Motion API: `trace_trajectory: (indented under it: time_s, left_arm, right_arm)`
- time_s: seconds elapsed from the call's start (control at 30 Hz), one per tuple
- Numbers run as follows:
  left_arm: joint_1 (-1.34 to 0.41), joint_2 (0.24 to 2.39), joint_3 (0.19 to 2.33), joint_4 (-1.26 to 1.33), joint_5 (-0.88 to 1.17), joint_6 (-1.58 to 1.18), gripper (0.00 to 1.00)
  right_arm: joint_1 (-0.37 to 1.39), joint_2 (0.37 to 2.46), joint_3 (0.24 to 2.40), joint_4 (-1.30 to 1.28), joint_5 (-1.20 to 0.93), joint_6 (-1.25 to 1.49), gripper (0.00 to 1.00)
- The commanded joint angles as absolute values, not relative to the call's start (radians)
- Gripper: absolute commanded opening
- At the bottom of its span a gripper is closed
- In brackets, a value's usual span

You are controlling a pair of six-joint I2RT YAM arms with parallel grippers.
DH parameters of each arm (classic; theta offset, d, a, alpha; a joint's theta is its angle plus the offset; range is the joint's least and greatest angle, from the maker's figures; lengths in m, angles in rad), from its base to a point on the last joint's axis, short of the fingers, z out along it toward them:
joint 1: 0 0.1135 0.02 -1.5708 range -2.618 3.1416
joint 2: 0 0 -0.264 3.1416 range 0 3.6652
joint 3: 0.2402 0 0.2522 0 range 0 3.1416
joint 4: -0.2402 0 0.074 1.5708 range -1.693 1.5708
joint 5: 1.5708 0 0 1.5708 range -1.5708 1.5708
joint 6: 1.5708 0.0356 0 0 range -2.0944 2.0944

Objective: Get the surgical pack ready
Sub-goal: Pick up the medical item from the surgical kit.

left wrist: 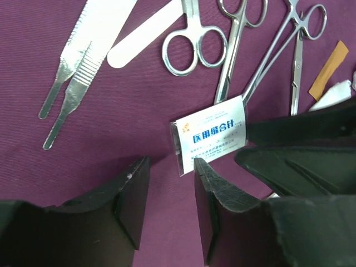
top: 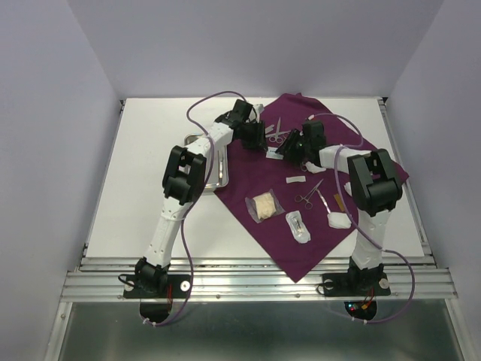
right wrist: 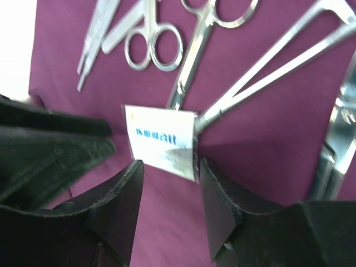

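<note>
The plum-purple cloth [top: 331, 162] lies as a diamond on the table. A small white packet with blue print [left wrist: 210, 139] [right wrist: 161, 142] rests on it, below scissors [left wrist: 192, 44], flat forceps [left wrist: 69, 72] and two ring-handled clamps [left wrist: 239, 50]. My left gripper [left wrist: 171, 167] [top: 268, 141] is open just short of the packet, with only cloth between its fingers. My right gripper [right wrist: 169, 167] [top: 285, 149] faces it from the other side, also open and empty, its tips at the packet's near edge. The steel tray [top: 222, 171] sits off the cloth's left corner, partly under my left arm.
Nearer on the cloth lie a tan gauze pad in a clear packet [top: 264, 207], another clear packet [top: 298, 226], a small clamp [top: 308, 197], a flat white packet [top: 295, 180], white gauze [top: 337, 219] and an orange stick [top: 336, 201]. A white stick [left wrist: 142, 33] lies by the scissors.
</note>
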State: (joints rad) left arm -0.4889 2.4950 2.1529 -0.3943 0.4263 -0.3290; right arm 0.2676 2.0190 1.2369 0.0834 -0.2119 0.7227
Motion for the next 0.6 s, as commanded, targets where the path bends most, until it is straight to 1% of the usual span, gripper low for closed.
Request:
trace_trajectory:
  time_s: [0.0, 0.13, 0.2, 0.3, 0.37, 0.4, 0.5, 0.53, 0.57]
  left_arm:
    - [-0.485, 2.473, 2.183, -0.402, 0.468, -0.305, 0.47]
    - [-0.480, 2.476, 2.183, -0.399, 0.477, -0.301, 0.47]
    - [-0.477, 2.479, 2.181, -0.399, 0.485, -0.299, 0.47]
    - [-0.476, 2.487, 2.180, -0.397, 0.491, -0.298, 0.47]
    - [-0.472, 2.493, 2.180, -0.394, 0.500, -0.299, 0.47]
    - [-0.474, 2.494, 2.178, -0.393, 0.503, -0.299, 0.47]
    - [-0.474, 2.500, 2.178, -0.390, 0.512, -0.301, 0.46]
    - [-0.474, 2.500, 2.178, -0.390, 0.512, -0.301, 0.46]
    - [-0.474, 2.500, 2.175, -0.390, 0.514, -0.301, 0.46]
  right_arm:
    - [0.268, 2.069, 1.301, 0.130, -0.261, 0.732, 0.50]
    - [0.268, 2.089, 1.304, 0.144, -0.276, 0.755, 0.50]
    - [0.268, 2.091, 1.298, 0.164, -0.279, 0.767, 0.47]
    - [0.268, 2.088, 1.284, 0.186, -0.275, 0.784, 0.39]
    - [0.268, 2.082, 1.275, 0.199, -0.276, 0.788, 0.35]
    - [0.268, 2.080, 1.270, 0.207, -0.279, 0.790, 0.29]
    - [0.268, 2.077, 1.266, 0.229, -0.293, 0.792, 0.21]
    - [0.268, 2.074, 1.262, 0.236, -0.298, 0.793, 0.15]
    - [0.268, 2.072, 1.258, 0.254, -0.304, 0.795, 0.12]
